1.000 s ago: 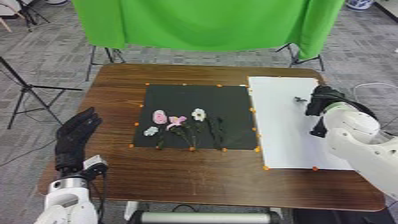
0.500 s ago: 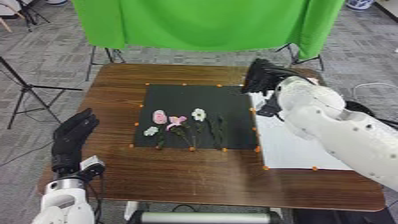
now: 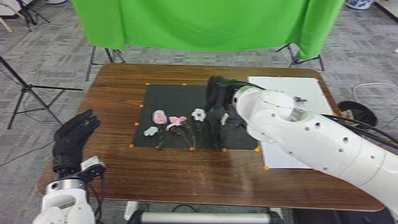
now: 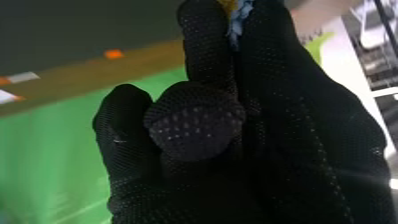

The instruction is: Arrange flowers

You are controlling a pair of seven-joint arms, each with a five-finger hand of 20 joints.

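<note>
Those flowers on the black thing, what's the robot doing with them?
It seems to be arranging them. Its right hand is over the black mat, with something blue at it, maybe another flower. Pink flowers and white flowers lie there. The left hand waits.

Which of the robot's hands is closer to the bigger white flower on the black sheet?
Right. The right hand is over the black sheet, to the right of the bigger white flower; the left hand is well off to its left, past the sheet.
</note>
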